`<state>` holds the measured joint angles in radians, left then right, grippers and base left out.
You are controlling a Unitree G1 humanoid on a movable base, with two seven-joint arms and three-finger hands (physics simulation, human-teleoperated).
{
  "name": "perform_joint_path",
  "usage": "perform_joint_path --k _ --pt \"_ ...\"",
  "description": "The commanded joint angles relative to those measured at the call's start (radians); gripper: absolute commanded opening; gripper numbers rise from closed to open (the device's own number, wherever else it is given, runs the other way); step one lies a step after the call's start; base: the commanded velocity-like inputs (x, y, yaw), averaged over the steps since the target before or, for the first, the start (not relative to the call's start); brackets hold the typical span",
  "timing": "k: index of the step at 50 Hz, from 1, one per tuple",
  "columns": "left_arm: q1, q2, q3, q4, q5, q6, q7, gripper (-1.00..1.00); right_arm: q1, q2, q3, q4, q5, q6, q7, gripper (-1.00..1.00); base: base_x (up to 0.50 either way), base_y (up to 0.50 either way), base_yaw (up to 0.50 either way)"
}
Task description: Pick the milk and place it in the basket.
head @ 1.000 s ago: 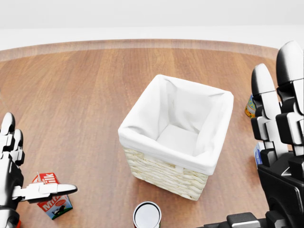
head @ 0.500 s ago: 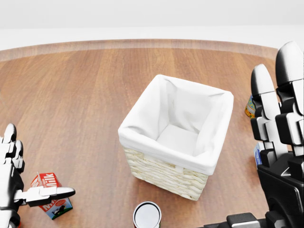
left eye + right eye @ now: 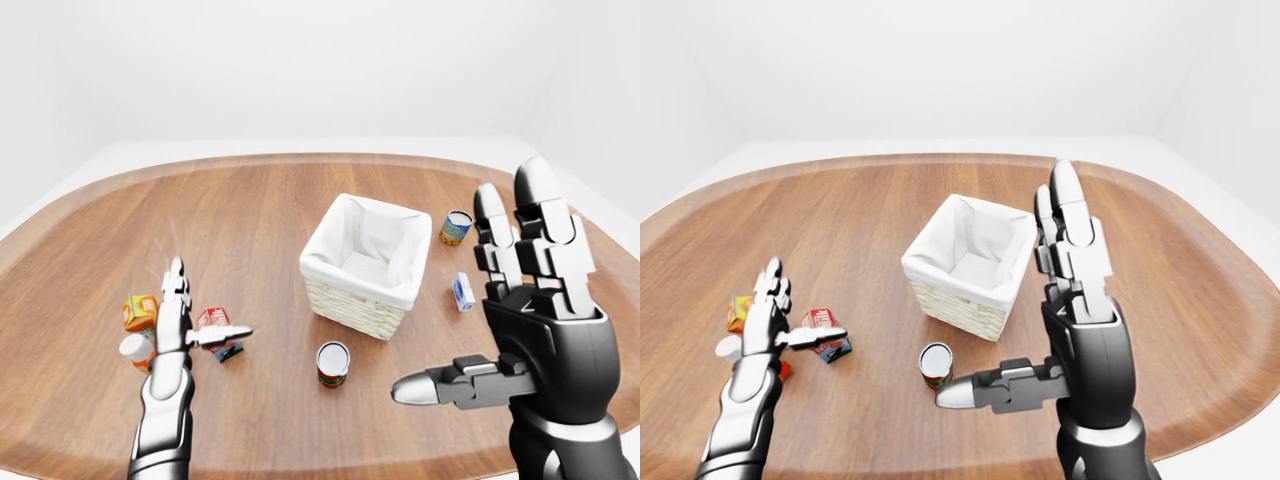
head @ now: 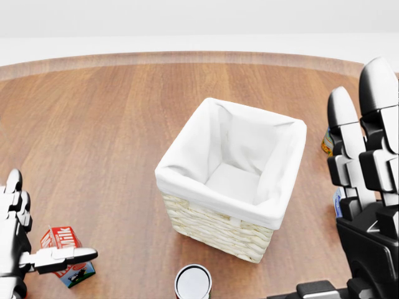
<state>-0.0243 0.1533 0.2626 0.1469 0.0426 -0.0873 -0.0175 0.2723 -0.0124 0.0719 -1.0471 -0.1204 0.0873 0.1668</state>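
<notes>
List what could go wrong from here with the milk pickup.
1. The left hand is open, with one finger lying across the milk carton; closing from there may tip or push it instead of gripping.
2. An orange carton and a small white-capped item sit close to the left arm, so a sweep might knock them.
3. The can stands just below the basket; a low carry could clip it.

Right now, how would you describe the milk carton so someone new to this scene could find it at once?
In the left-eye view, start at the white-lined basket mid-table and look lower left to the open left hand. The milk lies behind its thumb, a small red-and-white carton with a blue base. Unlike the orange carton and white cup farther left, it reads "Milk".
</notes>
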Motion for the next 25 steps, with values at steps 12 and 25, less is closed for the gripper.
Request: perform_joint_path --k 12,25 --pt "-0.035 0.021 -0.001 0.113 -0.011 0.0 0.019 1.0 0.002 0.0 -0.001 0.0 0.003 0.0 0.001 1.0 0.0 0.0 0.0" --pt "-0.069 0.039 -0.008 0.214 -0.021 0.0 0.035 1.0 -0.001 -0.001 -0.003 0.0 0.006 0.0 0.0 1.0 0.0 0.0 0.0"
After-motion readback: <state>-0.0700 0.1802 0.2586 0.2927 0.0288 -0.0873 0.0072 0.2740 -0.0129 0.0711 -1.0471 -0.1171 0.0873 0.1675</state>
